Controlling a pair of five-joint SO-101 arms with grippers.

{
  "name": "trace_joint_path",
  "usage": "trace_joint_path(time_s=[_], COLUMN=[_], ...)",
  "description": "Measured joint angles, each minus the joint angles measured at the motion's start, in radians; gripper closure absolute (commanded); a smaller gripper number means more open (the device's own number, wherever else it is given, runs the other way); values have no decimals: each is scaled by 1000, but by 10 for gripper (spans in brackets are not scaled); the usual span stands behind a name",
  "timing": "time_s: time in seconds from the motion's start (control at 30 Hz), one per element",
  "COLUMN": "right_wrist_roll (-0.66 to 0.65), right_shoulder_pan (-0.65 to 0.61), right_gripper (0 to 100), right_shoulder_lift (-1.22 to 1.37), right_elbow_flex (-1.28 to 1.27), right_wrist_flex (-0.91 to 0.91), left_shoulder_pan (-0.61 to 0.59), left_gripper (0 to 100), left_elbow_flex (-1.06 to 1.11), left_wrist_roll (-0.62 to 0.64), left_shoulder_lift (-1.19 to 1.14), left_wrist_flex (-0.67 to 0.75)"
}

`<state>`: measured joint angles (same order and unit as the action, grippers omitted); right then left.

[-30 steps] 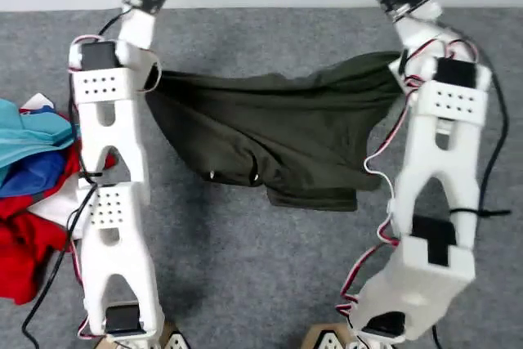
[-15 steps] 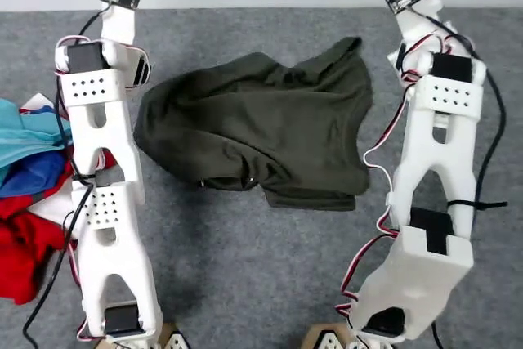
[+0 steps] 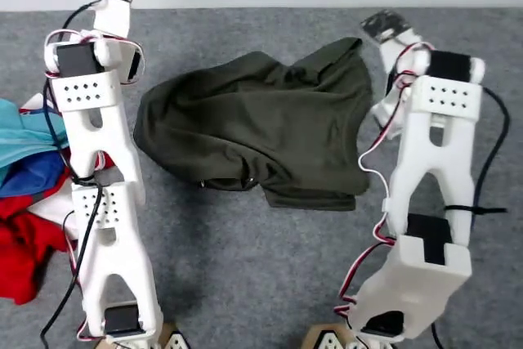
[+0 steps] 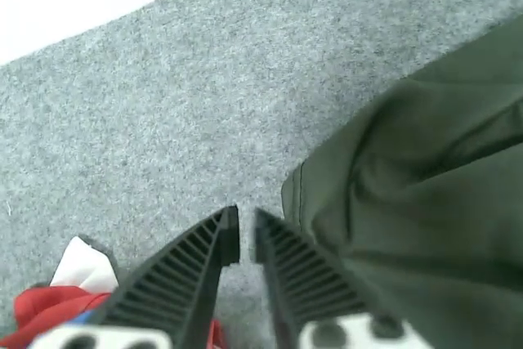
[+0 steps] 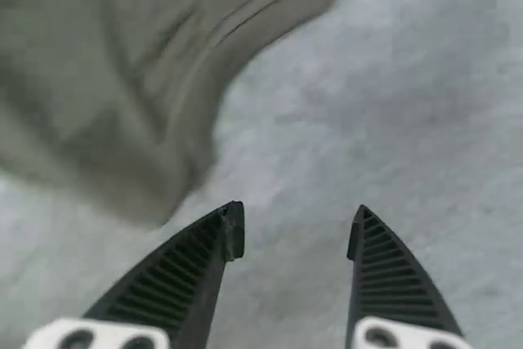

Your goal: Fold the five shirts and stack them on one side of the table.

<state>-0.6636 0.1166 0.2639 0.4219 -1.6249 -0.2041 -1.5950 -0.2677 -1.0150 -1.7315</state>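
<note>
The dark olive-green cotton shirt (image 3: 261,128) is lying crumpled on the grey felt-covered table (image 3: 245,284), between the two arms and touching neither of them.

The left end effector (image 4: 245,234) is hovering over bare table with its fingers drawn almost together, leaving only a thin slit between them and nothing in it. The shirt's stitched edge (image 4: 425,194) is sitting just beside its fingertips, on the side facing the other arm. On the opposite side of this end effector, behind its tips, a pile of red, blue, teal and white shirts (image 3: 24,194) is resting in a loose heap at the table's edge, and its red and white folds (image 4: 49,300) are showing next to the nearer finger.

The right end effector (image 5: 296,233) is hanging above the table with its fingers spread well apart and gripping nothing. The olive shirt (image 5: 106,71) is lying ahead of it and off to one side, beyond one finger and near it, but apart.
</note>
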Motion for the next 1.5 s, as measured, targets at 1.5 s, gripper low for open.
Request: trace_joint_path(time_s=[1.5], right_wrist_roll=[120], right_shoulder_pan=[-195], right_gripper=[967], right_shoulder_lift=[621], right_elbow_flex=[767], right_wrist_flex=[-124], left_shoulder_pan=[0], left_gripper=[994], left_elbow_flex=[0], left_wrist_roll=[0], left_shoulder_lift=[0], left_wrist_flex=[-2])
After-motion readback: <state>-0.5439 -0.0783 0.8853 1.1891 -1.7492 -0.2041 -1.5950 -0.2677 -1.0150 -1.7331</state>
